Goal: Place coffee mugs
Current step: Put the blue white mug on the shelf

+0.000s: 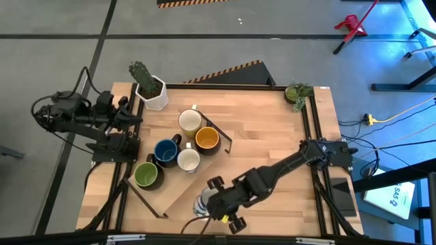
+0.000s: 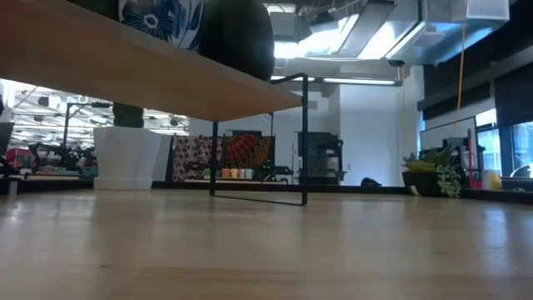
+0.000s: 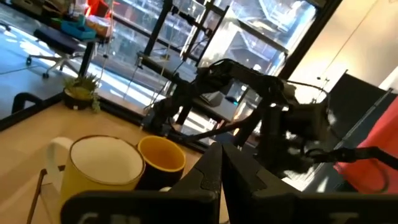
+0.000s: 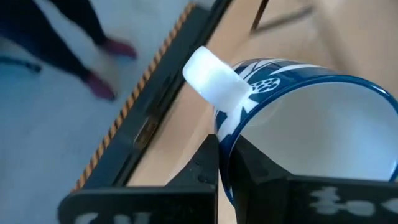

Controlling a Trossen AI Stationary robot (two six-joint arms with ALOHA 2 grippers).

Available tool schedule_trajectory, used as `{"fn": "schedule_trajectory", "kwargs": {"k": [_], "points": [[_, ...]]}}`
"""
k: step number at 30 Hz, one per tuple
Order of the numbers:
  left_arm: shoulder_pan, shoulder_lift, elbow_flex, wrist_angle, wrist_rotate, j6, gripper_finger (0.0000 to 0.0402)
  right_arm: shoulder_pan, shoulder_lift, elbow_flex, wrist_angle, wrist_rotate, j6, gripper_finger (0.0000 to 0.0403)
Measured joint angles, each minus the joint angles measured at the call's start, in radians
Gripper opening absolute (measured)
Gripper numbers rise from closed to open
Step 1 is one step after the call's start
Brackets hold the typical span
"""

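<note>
Five coffee mugs stand on a wooden shelf rack (image 1: 219,131) mid-table: cream (image 1: 190,121), yellow-orange (image 1: 206,139), dark blue (image 1: 165,152), white (image 1: 188,160) and green (image 1: 146,175). A sixth mug, white with a blue pattern (image 4: 311,118), is near the table's front edge, with my right gripper (image 1: 212,204) shut on it. My left gripper (image 3: 221,171) is shut and empty, drawn back at the table's left edge (image 1: 126,119), level and facing the cream mug (image 3: 106,165) and the yellow-orange mug (image 3: 163,155). My right gripper pinches the patterned mug's wall at the rim (image 4: 225,134), right beside the white handle (image 4: 214,78). One finger is inside the mug and one outside. The fingers slant down from above. The mug is tilted, off the table.
A white pot with a cactus (image 1: 151,88) stands at the far left corner, and a small green plant (image 1: 298,93) at the far right corner. The rack's black wire legs (image 2: 304,142) rest on the table. Bare wood lies right of the rack (image 1: 272,136).
</note>
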Motion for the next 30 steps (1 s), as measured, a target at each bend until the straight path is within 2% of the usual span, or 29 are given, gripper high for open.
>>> {"fn": "schedule_trajectory", "kwargs": {"k": [7,13,22,30], "points": [[0.000,0.000,0.000,0.000,-0.008,-0.026,0.0000,-0.002,-0.053,0.001,0.118,0.076,-0.214,0.0000],[0.000,0.000,0.000,0.000,-0.027,-0.026,0.0000,-0.026,-0.057,0.001,0.186,0.063,-0.385,0.0000],[0.000,0.000,0.000,-0.006,-0.038,-0.029,0.0000,-0.061,-0.054,0.002,0.267,0.104,-0.528,0.0000],[0.000,0.002,0.000,-0.116,-0.065,-0.078,0.0000,-0.059,-0.051,0.002,0.258,0.096,-0.650,0.0000]]}}
